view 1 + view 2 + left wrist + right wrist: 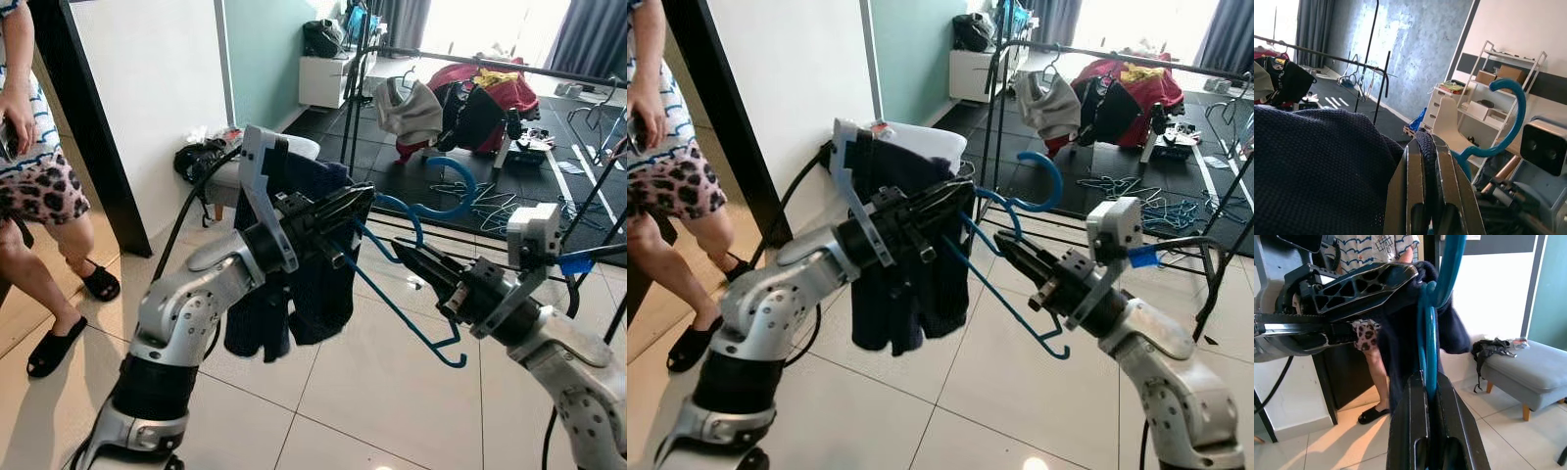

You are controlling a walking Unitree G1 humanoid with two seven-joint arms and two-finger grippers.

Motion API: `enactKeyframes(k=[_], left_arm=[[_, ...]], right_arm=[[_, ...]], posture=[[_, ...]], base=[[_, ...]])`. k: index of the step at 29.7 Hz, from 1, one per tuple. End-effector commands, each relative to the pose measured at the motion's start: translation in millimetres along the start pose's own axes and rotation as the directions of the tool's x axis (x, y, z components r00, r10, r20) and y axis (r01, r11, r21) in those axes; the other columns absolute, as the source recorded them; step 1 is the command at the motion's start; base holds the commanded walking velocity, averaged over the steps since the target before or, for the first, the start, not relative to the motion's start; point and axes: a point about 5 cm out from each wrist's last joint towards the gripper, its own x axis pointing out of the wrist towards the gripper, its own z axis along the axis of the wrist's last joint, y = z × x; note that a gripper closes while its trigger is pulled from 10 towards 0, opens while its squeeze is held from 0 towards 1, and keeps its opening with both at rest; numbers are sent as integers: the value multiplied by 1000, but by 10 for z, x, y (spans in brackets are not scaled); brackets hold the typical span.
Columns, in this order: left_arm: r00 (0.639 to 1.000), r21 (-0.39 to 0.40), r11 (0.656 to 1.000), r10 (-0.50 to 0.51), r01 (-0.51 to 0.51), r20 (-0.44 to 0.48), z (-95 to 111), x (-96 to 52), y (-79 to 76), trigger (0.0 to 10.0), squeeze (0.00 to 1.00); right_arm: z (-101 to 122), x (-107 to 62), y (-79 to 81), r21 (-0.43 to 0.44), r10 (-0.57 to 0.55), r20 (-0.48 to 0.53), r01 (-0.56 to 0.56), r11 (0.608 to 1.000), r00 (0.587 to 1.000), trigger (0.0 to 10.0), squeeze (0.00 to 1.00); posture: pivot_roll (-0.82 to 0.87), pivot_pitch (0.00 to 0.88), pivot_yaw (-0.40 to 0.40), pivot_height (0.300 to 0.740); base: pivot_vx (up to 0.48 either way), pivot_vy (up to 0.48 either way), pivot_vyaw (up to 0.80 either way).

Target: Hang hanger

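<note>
Pinching the dark garment (313, 264) on the blue hanger (416, 279), the left end effector (338, 220) should stay steady while the right end effector (416, 262), clamped on the hanger's arm, pushes the hanger further into the garment.

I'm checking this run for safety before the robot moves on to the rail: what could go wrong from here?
1. The dark garment sits bunched at one end of the blue hanger, pinched by the left gripper; it may slide off once released.
2. The right gripper clamps only the thin hanger bar, so the hanger could twist as it is lifted to the rail.
3. A person stands close on the robot's left; a wide swing could hit them.
</note>
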Motion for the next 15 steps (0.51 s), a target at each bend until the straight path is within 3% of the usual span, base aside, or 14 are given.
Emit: enactKeyframes(k=[1, 2, 3, 4, 15], left_arm=[[1000, -30, 999, -18, 18, -19, -88, 48, -43, 10000, 0], [1000, -40, 999, -25, 25, -4, -76, 58, -50, 10000, 690], [1000, -40, 999, -25, 25, -4, -76, 58, -50, 10000, 690], [1000, -42, 999, -27, 27, 8, -64, 65, -50, 10000, 1000], [996, -27, 998, -61, 63, 69, 75, 49, -60, 10000, 1000]], right_arm=[[78, 61, 25, -38, 20, 47, -18, 999, 999, 10000, 0], [69, 78, 31, -35, 22, 51, -20, 999, 998, 10000, 0], [69, 78, 31, -35, 22, 51, -20, 999, 998, 10000, 0], [61, 95, 34, -35, 20, 56, -18, 999, 998, 10000, 0], [100, 115, 24, -36, 17, 102, -13, 999, 995, 10000, 0]], posture=[[3, 0, -11, 740], [3, 0, -11, 740], [3, 0, -11, 740], [2, 0, -9, 740], [3, 0, -5, 740]], base=[[0, 0, 0], [0, 0, 0], [0, 0, 0], [0, 0, 0], [0, 0, 0]])
